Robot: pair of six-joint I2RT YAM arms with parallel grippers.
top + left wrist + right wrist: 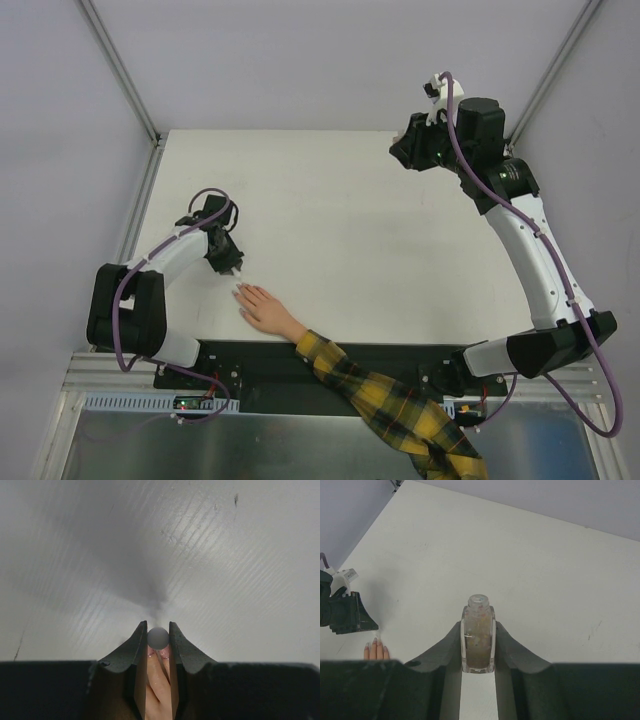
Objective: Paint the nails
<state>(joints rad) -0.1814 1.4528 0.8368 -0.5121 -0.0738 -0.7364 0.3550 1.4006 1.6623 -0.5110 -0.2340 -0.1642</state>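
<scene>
Here, the left hand [233, 262] pinches a blurred grey knob [158, 637] that partly hides the nails [152, 653] at the worktop's [350, 250] eight o'clock, while the right hand [478, 629] clamps a clear bottle [478, 647].

Pinched at the tips of the left gripper [158, 626] is a round grey blur [158, 638], too far out of focus to name. Right behind it the mannequin hand [158, 685] shows only as a sliver through the gap, the black fingers hiding the rest. From overhead the nails [239, 291] just beside that tip are a pale pink that stands out from the skin. The plaid sleeve [400, 410] runs off the bottom edge. The base of the bottle [478, 640] is buried in the right gripper [478, 625].
</scene>
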